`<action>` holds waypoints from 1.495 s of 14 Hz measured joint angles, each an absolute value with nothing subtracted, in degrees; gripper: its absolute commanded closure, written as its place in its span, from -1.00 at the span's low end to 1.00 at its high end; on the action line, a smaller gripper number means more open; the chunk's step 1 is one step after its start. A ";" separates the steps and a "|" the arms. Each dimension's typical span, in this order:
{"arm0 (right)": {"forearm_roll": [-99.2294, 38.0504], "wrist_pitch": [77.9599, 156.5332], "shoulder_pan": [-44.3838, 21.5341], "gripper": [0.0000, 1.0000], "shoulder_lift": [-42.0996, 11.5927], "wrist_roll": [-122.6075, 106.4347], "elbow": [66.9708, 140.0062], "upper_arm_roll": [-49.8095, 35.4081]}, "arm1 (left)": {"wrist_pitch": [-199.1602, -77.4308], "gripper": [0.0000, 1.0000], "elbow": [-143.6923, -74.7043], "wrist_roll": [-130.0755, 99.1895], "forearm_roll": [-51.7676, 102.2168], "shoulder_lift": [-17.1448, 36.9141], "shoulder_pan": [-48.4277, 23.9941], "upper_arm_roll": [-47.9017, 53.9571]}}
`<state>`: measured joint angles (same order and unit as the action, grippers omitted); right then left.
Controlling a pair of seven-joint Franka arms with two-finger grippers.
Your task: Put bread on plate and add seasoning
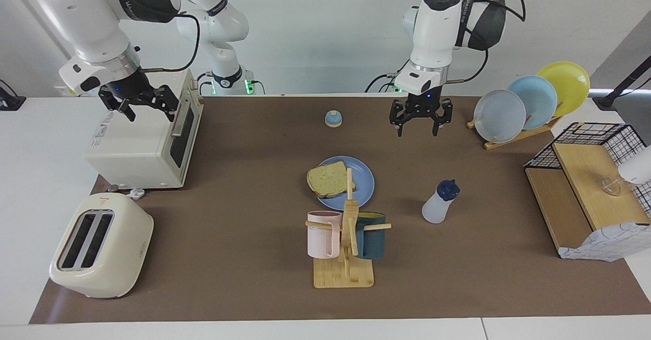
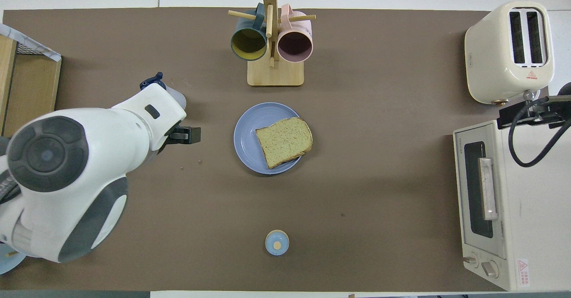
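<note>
Bread point(image 1: 328, 178): we see it lying on the plate point(image 1: 363, 177).
Left gripper point(image 1: 420, 123): open, raised.
Right gripper point(image 1: 147, 110): open, above the oven point(image 1: 140, 144).

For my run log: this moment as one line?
bread: on plate | seasoning: untouched | left gripper: open, raised | right gripper: open, over oven
</note>
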<state>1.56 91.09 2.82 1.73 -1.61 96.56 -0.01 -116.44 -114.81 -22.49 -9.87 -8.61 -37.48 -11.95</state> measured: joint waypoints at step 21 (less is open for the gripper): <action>1.56 91.09 2.86 -1.00 1.73 -1.61 96.56 0.02 | -87.90 -1.00 -97.88 2.31 -0.68 -7.24 -6.02 1.56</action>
<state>1.56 91.09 2.86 1.73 -1.61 96.56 0.02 -87.90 -97.88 2.31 -0.68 -7.24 -6.02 1.56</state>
